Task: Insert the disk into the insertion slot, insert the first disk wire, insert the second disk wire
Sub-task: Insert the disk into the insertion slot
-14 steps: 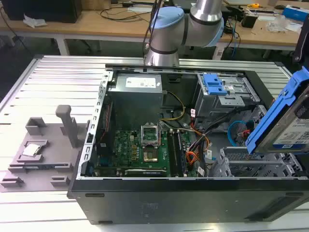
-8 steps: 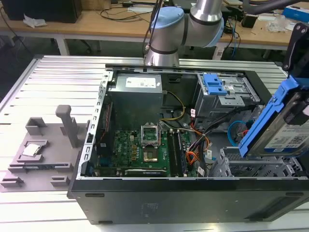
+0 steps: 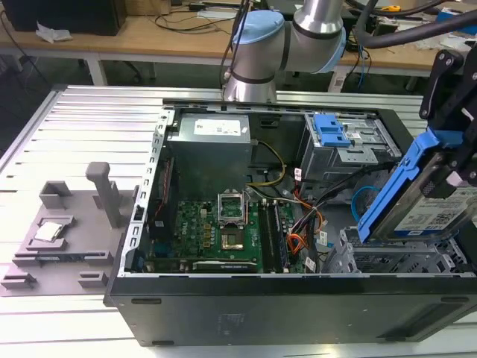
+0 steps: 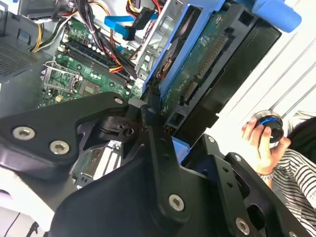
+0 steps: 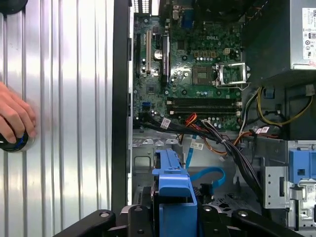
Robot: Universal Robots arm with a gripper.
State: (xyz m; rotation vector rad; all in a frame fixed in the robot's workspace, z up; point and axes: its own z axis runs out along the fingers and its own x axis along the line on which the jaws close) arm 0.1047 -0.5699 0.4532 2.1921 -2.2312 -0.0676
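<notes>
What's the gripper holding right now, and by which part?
The gripper holds the disk, which is tilted. It is clamped on the raised end of the disk's blue carrier.

Motherboard (image 5: 197, 64), disk (image 5: 174, 197), blue cable (image 5: 207, 172), hand (image 5: 15, 118)

Blue-framed, perhaps white-labelled silver disk (image 3: 436, 215)

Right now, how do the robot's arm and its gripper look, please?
The arm has silver-grey metal tubes and rounded joints with light-blue caps. A thick black hose runs near it. The gripper is matte black and built of flat, angular links. In the second wrist view its fingers are black bars joined by silver screws.
</notes>
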